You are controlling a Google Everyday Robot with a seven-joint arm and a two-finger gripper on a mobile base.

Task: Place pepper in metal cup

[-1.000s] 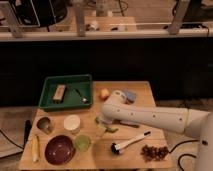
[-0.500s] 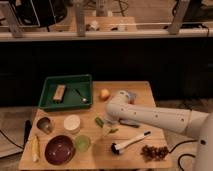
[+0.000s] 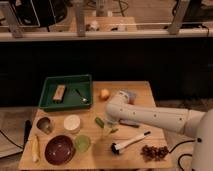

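The gripper [image 3: 107, 127] has lowered from its earlier raised position onto the pepper [image 3: 100, 122], which lies on the table [image 3: 140, 90] just left of the fingertips, in the same spot as before. Finger state: cannot tell; the wrist hides them. No lift has occurred, so judge the grasp as not yet confirmed. The cup [image 3: 44, 125] stands well to the left of the gripper, in front of the white cup [image 3: 72, 123], and is empty as far as visible. Remaining steps: grasp, lift, carry left, release over the cup.
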